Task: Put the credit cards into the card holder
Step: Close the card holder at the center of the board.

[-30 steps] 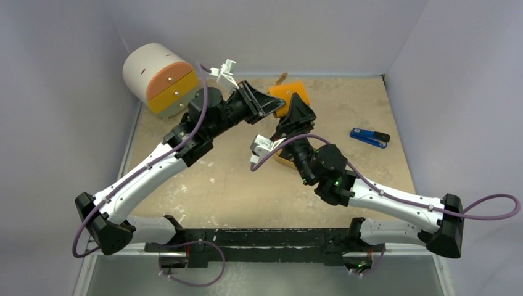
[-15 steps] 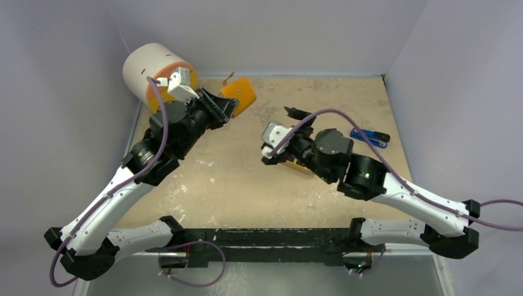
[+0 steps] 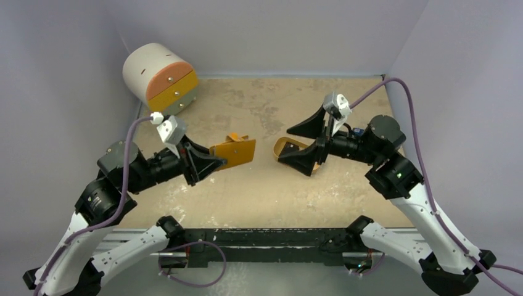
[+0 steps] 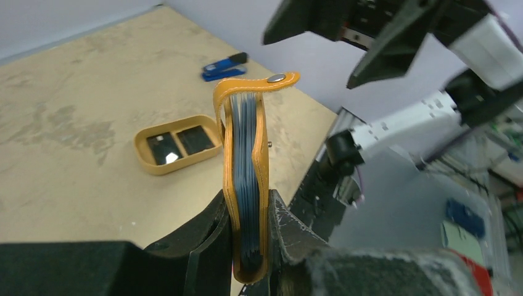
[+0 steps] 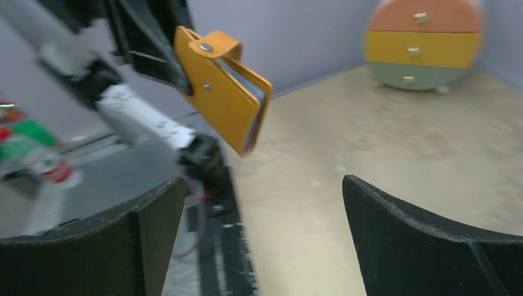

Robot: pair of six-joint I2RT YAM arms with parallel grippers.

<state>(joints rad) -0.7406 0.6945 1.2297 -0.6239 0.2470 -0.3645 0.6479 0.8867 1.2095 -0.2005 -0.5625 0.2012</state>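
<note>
The card holder (image 3: 234, 151) is hanging folded above the table (image 3: 247, 191), its snap tab undone, the left gripper (image 4: 247, 206) pinching one edge. 2 credit cards (image 4: 196, 139) are lying in the orange tray (image 4: 148, 161). The right gripper (image 3: 285, 145) is hovering over that tray, fingers spread wide

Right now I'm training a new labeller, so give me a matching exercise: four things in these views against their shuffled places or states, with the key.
1. card holder
2. credit cards
3. right gripper
4. blue-and-black gadget

a. open, holding nothing
b. lying in the orange tray
c. clamped in the left gripper, off the table
d. lying on the table, apart from the tray

Pairs: 1-c, 2-b, 3-a, 4-d
</note>
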